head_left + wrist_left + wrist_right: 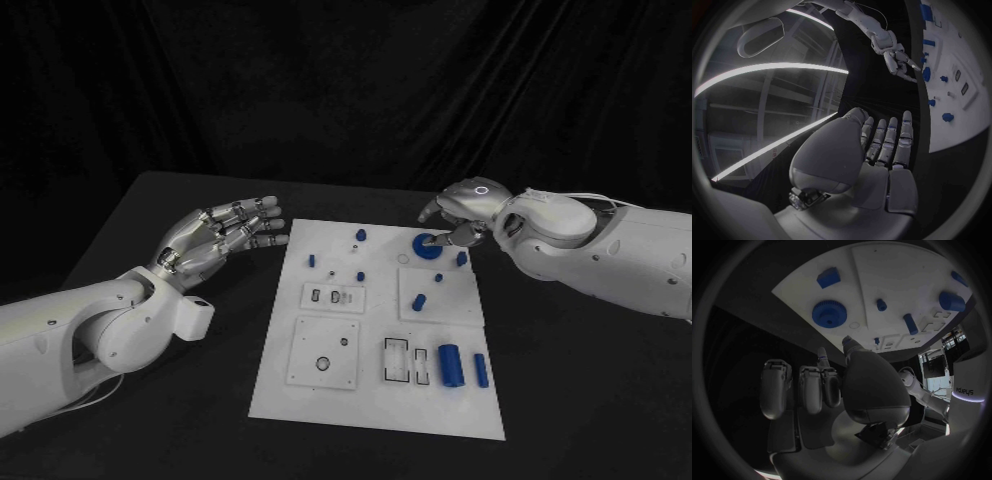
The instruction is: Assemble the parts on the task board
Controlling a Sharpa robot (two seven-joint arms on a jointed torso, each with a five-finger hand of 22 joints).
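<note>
The white task board lies mid-table with several blue parts on it. A blue gear sits near its far right corner, also seen as the gear flat on the board. My right hand hovers just beside the gear, fingers bent down toward it, holding nothing; its thumb tip stays short of the gear. From the left wrist the right hand points at the gear. My left hand is off the board's far left corner, fingers straight and apart, empty.
Small blue pegs stand in the board's far half. A thick blue cylinder and a thinner one lie near the right front. White plates with cut-outs sit at the left. Black table surrounds the board.
</note>
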